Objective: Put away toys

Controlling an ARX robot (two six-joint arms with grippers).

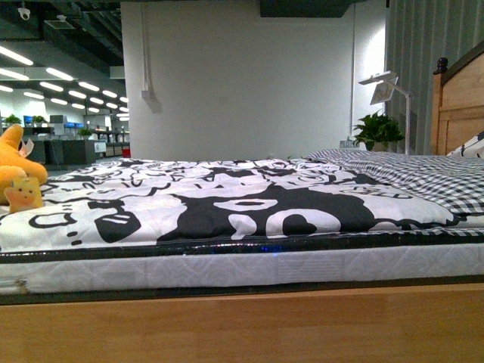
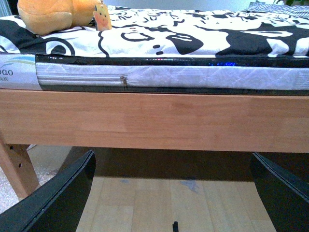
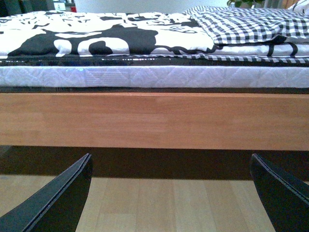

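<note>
Orange-yellow plush toy sits on the black-and-white patterned cover of the bed, far over at the bed's left side, close to the near edge; front view cuts part of it off. A small yellow toy figure with a face sits at the plush toy's side, touching the cover. Left wrist view shows the same plush toy resting just behind the mattress edge, small yellow toy figure beside it. White quilted mattress side runs under the cover, with the wooden bed rail below it. A black-and-white checked blanket covers the bed's right part, near the wooden headboard. White lamp and green plant stand beyond the bed's far right corner. Neither arm shows in the front view. Left gripper is low, facing the bed rail, over the light wood floor, dark fingers spread wide, holding nothing, well apart from the toy. Right gripper is also low in front of the rail, fingers spread wide and empty
</note>
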